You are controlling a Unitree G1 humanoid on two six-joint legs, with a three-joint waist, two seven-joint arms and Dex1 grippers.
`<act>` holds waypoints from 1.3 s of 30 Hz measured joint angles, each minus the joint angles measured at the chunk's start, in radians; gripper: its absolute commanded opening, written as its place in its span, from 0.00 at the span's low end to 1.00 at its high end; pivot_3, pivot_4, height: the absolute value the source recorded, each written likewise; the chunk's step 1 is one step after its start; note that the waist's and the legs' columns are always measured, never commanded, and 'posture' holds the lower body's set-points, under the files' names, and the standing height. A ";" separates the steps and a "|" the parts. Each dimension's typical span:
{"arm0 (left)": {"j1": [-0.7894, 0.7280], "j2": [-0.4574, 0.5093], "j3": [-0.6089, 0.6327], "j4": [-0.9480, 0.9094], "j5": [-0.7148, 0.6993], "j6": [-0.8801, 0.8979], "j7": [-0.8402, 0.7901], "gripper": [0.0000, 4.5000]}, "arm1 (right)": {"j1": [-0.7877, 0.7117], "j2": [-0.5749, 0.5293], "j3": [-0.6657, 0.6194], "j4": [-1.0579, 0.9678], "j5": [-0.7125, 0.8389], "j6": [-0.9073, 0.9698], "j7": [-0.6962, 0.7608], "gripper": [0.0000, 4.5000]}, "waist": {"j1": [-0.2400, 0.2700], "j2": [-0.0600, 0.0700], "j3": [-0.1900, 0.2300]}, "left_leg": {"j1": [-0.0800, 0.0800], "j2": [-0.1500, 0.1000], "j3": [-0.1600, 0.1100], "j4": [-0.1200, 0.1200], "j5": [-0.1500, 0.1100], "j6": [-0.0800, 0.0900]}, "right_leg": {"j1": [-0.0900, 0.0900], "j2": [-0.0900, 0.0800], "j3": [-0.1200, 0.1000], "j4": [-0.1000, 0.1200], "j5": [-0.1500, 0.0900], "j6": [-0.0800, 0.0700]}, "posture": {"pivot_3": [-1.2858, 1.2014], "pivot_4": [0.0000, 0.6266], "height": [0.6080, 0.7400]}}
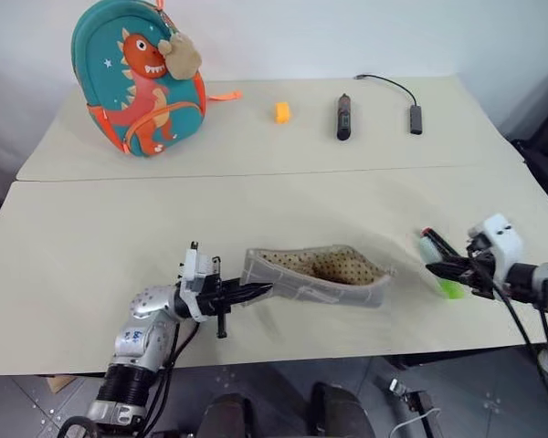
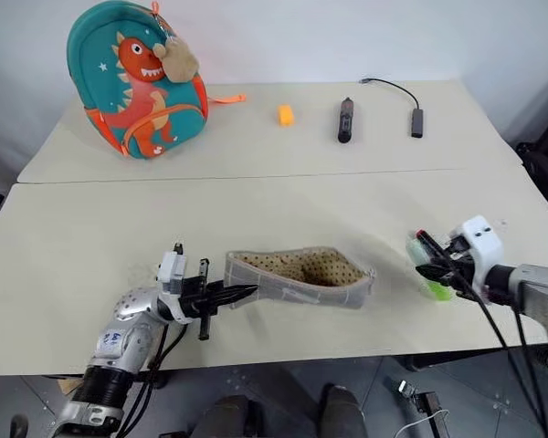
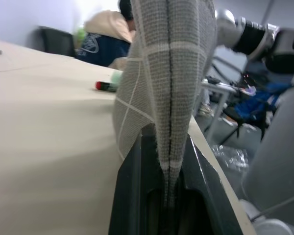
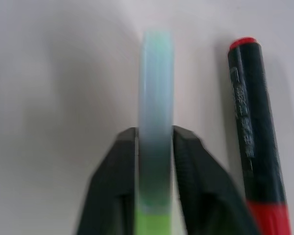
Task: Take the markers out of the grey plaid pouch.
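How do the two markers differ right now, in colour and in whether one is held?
The green marker is pale and translucent; the red marker is dark-bodied with red ends. The green marker sits between the right gripper's fingers; the red marker lies free on the table. Both are outside the grey plaid pouch.

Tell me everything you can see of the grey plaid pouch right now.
The grey plaid pouch is soft grey fabric with thin white grid lines. Its mouth gapes open, showing a tan dotted lining; no marker shows inside. It lies lengthwise near the front edge of the table. The left gripper is shut on its left end, fabric pinched between the fingers. Nothing else touches it.
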 measured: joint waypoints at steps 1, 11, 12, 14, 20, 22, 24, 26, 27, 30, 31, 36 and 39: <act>0.014 0.013 0.018 -0.019 -0.014 0.031 0.018 0.00 | -0.001 0.012 0.003 0.012 -0.019 -0.042 0.012 0.53 | 0.000 0.000 0.000 | -0.001 0.000 0.000 0.000 0.000 0.000 | 0.000 0.000 -0.001 0.000 0.000 0.000 | 0.52 0.24 1.00; 0.236 0.089 0.358 -0.220 -0.306 0.445 0.420 0.00 | 0.060 0.209 -0.120 -0.079 0.062 -0.480 0.302 0.99 | -0.001 -0.002 0.003 | -0.003 0.001 -0.002 0.001 0.000 0.000 | 0.000 0.001 -0.001 -0.001 0.000 0.002 | 0.52 0.24 1.00; 0.257 0.088 0.417 -0.228 -0.358 0.481 0.477 0.00 | 0.072 0.230 -0.122 -0.093 0.070 -0.515 0.330 0.99 | -0.001 -0.003 0.003 | -0.003 0.001 -0.002 0.001 0.000 0.000 | 0.000 0.001 -0.001 -0.001 0.000 0.002 | 0.52 0.24 1.00; 0.282 0.085 0.490 -0.235 -0.429 0.526 0.545 0.00 | 0.086 0.259 -0.116 -0.103 0.078 -0.549 0.368 0.99 | 0.002 -0.004 0.004 | -0.003 0.000 -0.003 0.002 0.000 0.000 | 0.001 0.001 0.000 -0.001 0.000 0.002 | 0.52 0.24 1.00; 0.398 0.077 0.613 -0.244 -0.764 0.759 0.808 0.00 | 0.091 0.326 -0.044 -0.106 0.074 -0.679 0.508 0.99 | 0.000 -0.004 0.004 | 0.000 0.000 -0.004 0.001 0.000 0.000 | 0.001 0.000 0.002 0.001 0.000 0.002 | 0.52 0.24 1.00; 0.408 0.065 0.639 -0.245 -0.904 0.780 0.913 0.00 | 0.096 0.340 -0.030 -0.093 0.060 -0.720 0.537 0.99 | 0.001 -0.005 0.005 | 0.001 0.000 -0.004 0.001 0.000 0.000 | 0.001 0.000 0.003 0.001 0.000 0.002 | 0.52 0.24 1.00; 0.414 0.066 0.679 -0.245 -1.006 0.773 1.040 0.06 | 0.097 0.347 -0.021 -0.069 0.051 -0.751 0.550 1.00 | -0.001 -0.006 0.005 | 0.003 0.001 -0.003 0.001 0.000 -0.001 | 0.002 0.000 0.004 0.001 -0.001 0.001 | 0.52 0.24 1.00; 0.428 0.081 0.700 -0.245 -1.050 0.769 1.122 0.18 | 0.096 0.352 -0.021 -0.056 0.051 -0.765 0.550 1.00 | -0.002 -0.006 0.005 | 0.004 0.000 -0.002 0.000 0.000 -0.001 | 0.003 0.000 0.005 0.002 -0.001 0.000 | 0.52 0.24 1.00; 0.435 0.089 0.703 -0.245 -1.067 0.770 1.153 0.24 | 0.095 0.354 -0.021 -0.055 0.051 -0.768 0.550 1.00 | -0.002 -0.006 0.005 | 0.005 0.001 -0.002 0.000 -0.001 -0.002 | 0.003 0.000 0.004 0.002 -0.001 0.000 | 0.52 0.24 1.00; 0.458 0.111 0.706 -0.246 -1.111 0.769 1.241 0.43 | 0.088 0.361 -0.021 -0.055 0.051 -0.769 0.547 1.00 | -0.003 -0.006 0.005 | 0.005 0.001 -0.002 0.000 -0.001 -0.002 | 0.003 0.000 0.005 0.002 -0.002 -0.001 | 0.52 0.24 1.00; 0.464 0.115 0.709 -0.248 -1.114 0.761 1.267 0.50 | 0.085 0.365 -0.021 -0.052 0.051 -0.770 0.545 1.00 | -0.002 -0.006 0.006 | 0.006 0.001 -0.001 0.000 -0.001 -0.002 | 0.003 0.000 0.005 0.003 -0.002 -0.002 | 0.52 0.24 1.00; 0.500 0.170 0.739 -0.262 -1.080 0.728 1.309 0.85 | 0.076 0.370 -0.021 -0.023 0.047 -0.790 0.541 1.00 | -0.002 -0.006 0.006 | 0.006 0.000 -0.001 -0.001 -0.001 -0.003 | 0.002 0.000 0.005 0.003 -0.003 -0.003 | 0.52 0.24 1.00; 0.559 0.268 0.752 -0.286 -0.928 0.702 1.243 0.99 | 0.072 0.370 -0.020 -0.014 0.042 -0.791 0.541 1.00 | -0.003 -0.006 0.006 | 0.006 0.000 0.000 -0.001 -0.001 -0.003 | 0.001 0.001 0.005 0.003 -0.003 -0.004 | 0.52 0.24 1.00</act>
